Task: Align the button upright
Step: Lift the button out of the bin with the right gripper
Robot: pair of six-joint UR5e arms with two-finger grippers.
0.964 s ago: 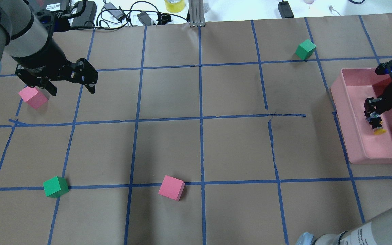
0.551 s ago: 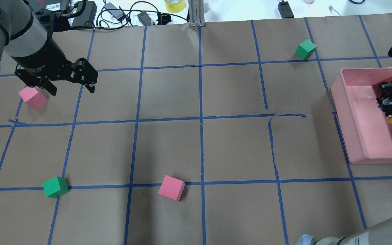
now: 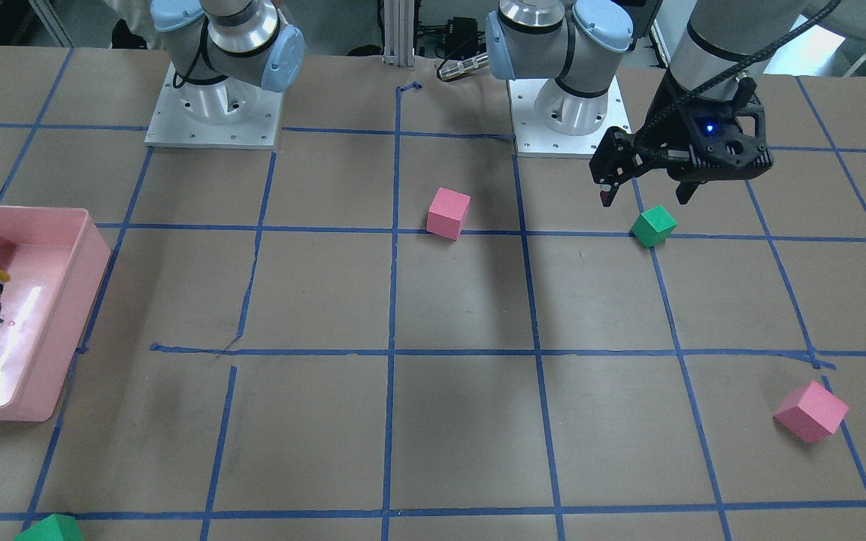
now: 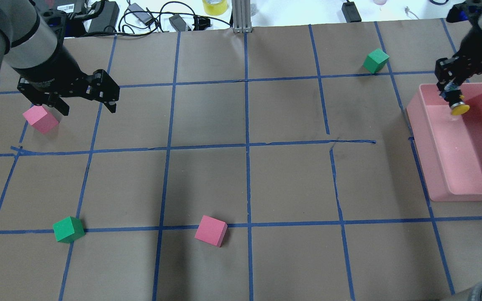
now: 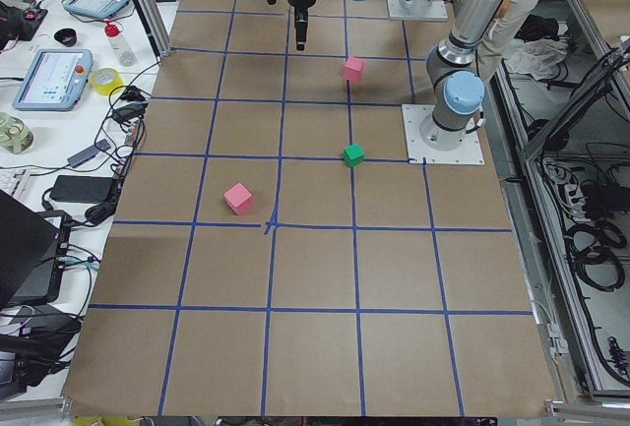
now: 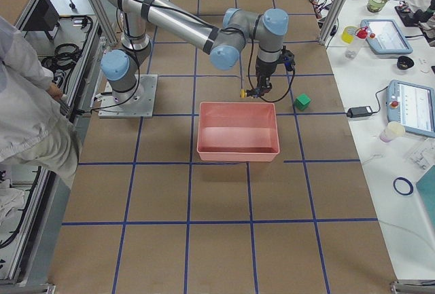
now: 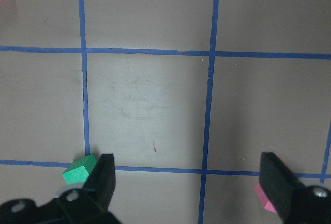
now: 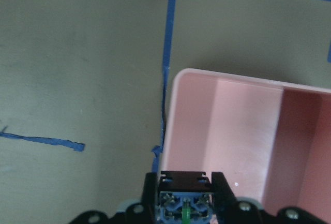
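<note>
Button (image 4: 458,107) in right tool (image 4: 449,89) above far corner of pink bin (image 4: 423,150); left tool (image 4: 89,110) wide

The tray (image 4: 442,184) sits at the table's (image 4: 291,175) right edge. The button (image 4: 460,109) hangs over the tray's far end, held in the right gripper (image 4: 449,88). A cube (image 4: 376,60) lies beyond, leftward.

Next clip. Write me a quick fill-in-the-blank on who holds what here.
The right pincer is shut on the button, whose round cap is ____.
The tray below them is coloured ____.
The left pincer, near a pink cube, has its jaws ____.
Missing words: yellow; pink; open.
</note>
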